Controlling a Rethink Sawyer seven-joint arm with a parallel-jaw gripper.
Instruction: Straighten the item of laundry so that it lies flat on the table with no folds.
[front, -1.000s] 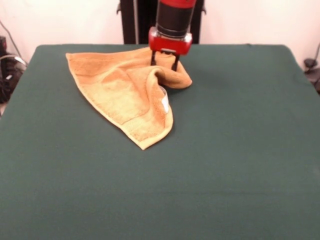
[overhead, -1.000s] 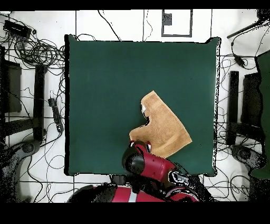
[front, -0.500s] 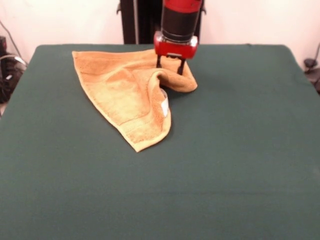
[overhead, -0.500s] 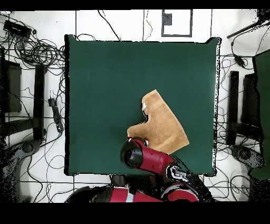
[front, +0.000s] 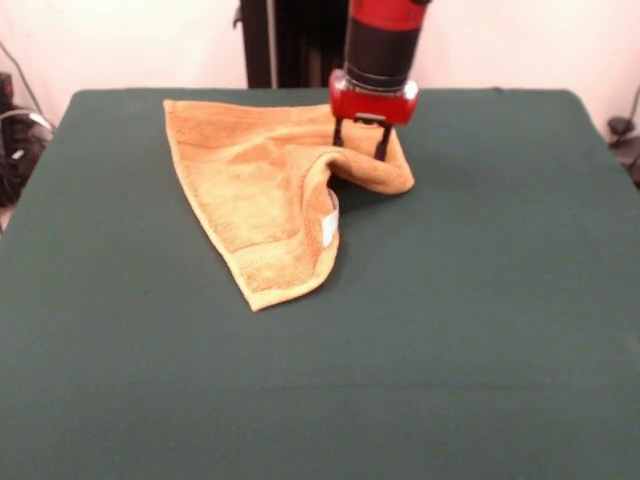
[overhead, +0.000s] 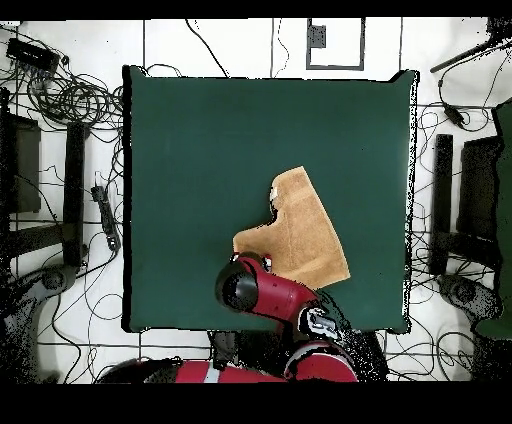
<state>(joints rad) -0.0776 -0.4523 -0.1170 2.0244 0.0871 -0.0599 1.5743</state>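
Only one dark green counter (front: 480, 320) shows, carrying one orange-tan towel (front: 260, 190) toward its far edge. One red and black arm (front: 380, 45) comes down over the towel's right corner, where its single hand (front: 362, 142) has two dark fingers (front: 381, 145) pinching a raised fold. One small white tag (front: 328, 228) sits on the towel's right hem, below that fold.
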